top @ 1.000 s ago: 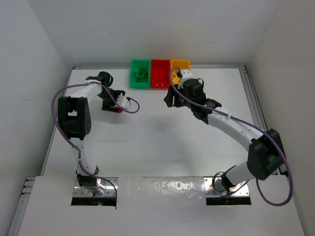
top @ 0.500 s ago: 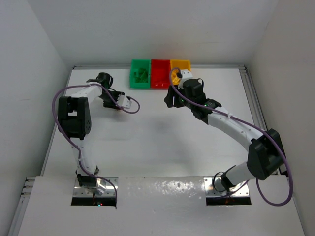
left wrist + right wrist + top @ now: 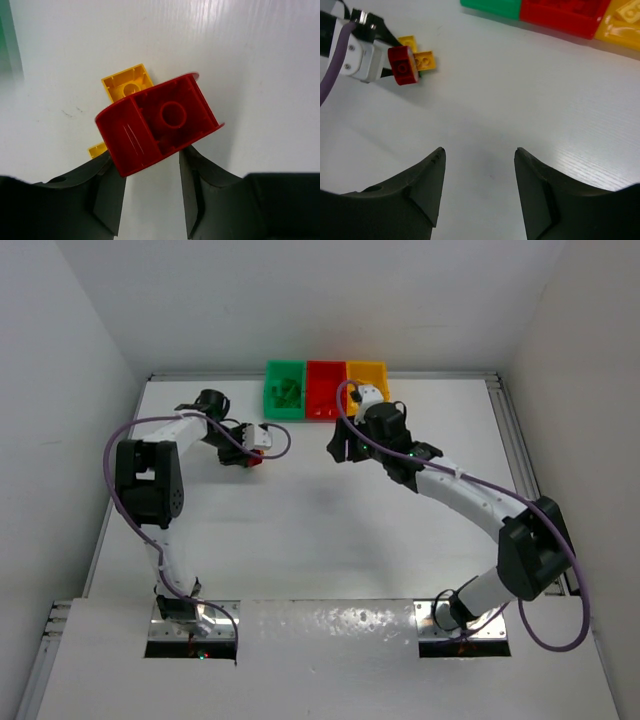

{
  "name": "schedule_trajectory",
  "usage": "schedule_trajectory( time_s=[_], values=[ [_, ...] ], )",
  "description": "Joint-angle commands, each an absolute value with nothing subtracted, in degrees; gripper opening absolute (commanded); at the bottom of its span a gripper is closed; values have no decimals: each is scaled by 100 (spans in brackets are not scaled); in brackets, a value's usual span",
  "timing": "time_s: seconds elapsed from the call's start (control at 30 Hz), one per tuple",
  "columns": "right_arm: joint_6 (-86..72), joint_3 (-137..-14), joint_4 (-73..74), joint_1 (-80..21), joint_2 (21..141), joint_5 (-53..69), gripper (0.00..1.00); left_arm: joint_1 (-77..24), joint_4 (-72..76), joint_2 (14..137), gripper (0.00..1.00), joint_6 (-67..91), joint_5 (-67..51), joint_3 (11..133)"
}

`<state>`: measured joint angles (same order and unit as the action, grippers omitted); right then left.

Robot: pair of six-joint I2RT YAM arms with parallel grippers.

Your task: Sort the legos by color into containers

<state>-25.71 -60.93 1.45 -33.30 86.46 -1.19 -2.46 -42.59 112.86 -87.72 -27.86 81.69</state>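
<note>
1. Because red goes in the red bin (image 3: pixel 324 392), the left gripper (image 3: pixel 148 159) pinches a red brick (image 3: pixel 160 122) by its sides, tilted, well apart from that bin.
2. Whether it is clear of the table (image 3: pixel 300 530) I cannot tell.
3. Right gripper (image 3: pixel 479 172) hangs spread and empty, likely waiting near that bin.
4. Left wrist view shows two yellow bricks (image 3: pixel 127 85) just behind the red one; the top view blurs them.

Left arm folded, wrist turned inward, pincer (image 3: pixel 147 159) clamped on a red lego (image 3: pixel 165 120). Right arm extended forward-left, pincer (image 3: pixel 479 162) jaws apart.
</note>
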Motion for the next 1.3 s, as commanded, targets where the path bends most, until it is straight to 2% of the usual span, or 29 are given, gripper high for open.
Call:
schedule_trajectory(
  time_s=[0.0, 0.17, 0.4, 0.53, 0.6, 0.67, 0.83, 0.9, 1.03, 1.13, 1.27],
  values=[
    [-2532, -6337, -333, -3568, 8998, 394, 56, -378, -4070, 10899, 4, -7675, -3357, 8165],
    [-2715, -6671, -1043, -3884, 9676, 1028, 57, -439, -4034, 10872, 4, -6726, -3892, 8209],
    [-3050, -6828, -2285, -3982, 10528, 1081, 57, -606, -3753, 10828, 4, -6346, -4034, 7902],
    [-3207, -6970, -1733, -3982, 10732, 398, 58, -615, -3762, 10811, 4, -6311, -3850, 7893],
    [-3330, -7039, -1408, -3981, 10705, -600, 59, -606, -3727, 10749, 3, -6258, -3771, 7893],
    [-2974, -7415, -723, -3981, 10819, -974, 61, -598, -3622, 10670, 3, -6056, -3657, 7919],
    [-1374, -8375, 1067, -3929, 11311, -835, 76, -536, -3612, 10565, 2, -5424, -3411, 8138],
    [-433, -8297, 1387, -3710, 11312, -242, 79, -501, -3621, 10407, 2, -5362, -3297, 8051],
    [446, -7902, 1468, -2876, 11224, 1308, 78, -475, -3630, 10090, 2, -5213, -3112, 7901],
    [1393, -8014, 1766, -2882, 11328, 1468, 78, -440, -3674, 9932, 2, -4922, -2988, 7919],
    [1398, -8419, 1934, -2909, 11829, 1599, 77, -431, -3753, 9748, 2, -4694, -2910, 7901]
  ],
)
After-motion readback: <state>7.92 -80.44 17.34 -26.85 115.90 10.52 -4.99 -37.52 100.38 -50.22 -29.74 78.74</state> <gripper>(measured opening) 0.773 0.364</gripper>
